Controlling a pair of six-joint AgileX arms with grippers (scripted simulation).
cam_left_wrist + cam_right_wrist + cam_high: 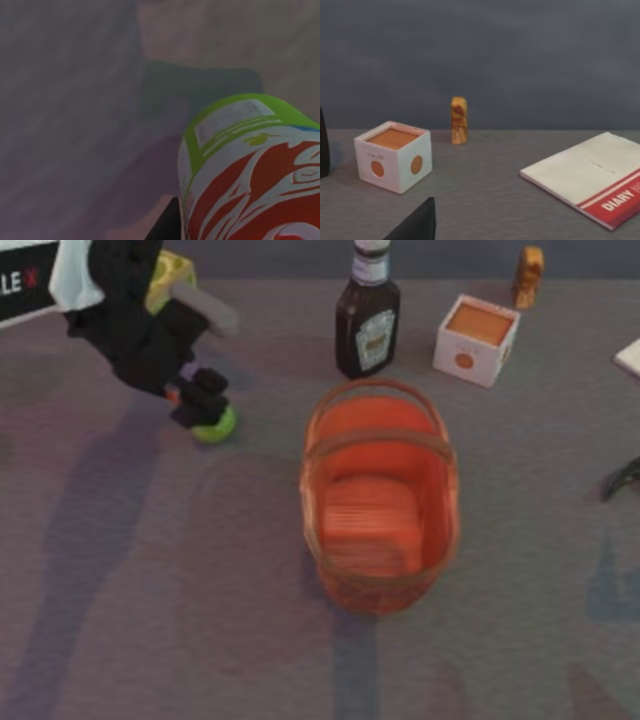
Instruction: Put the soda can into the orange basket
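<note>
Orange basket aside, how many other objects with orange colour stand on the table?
2. The white box with orange top stands right of the dark sauce bottle. The small orange figure stands behind that box, by the far edge. Others may be hidden under the left arm.

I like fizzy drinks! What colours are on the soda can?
Lime green, red and white swirls on the soda can; left wrist view shows it best.

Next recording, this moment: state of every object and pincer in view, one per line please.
soda can: lying on its side at the left pincer, left of the basket
left pincer: down at the can
orange basket: upright, empty, handle up
sauce bottle: standing, capped
white box: upright
diary: lying flat, closed
right pincer: parked at the right edge
</note>
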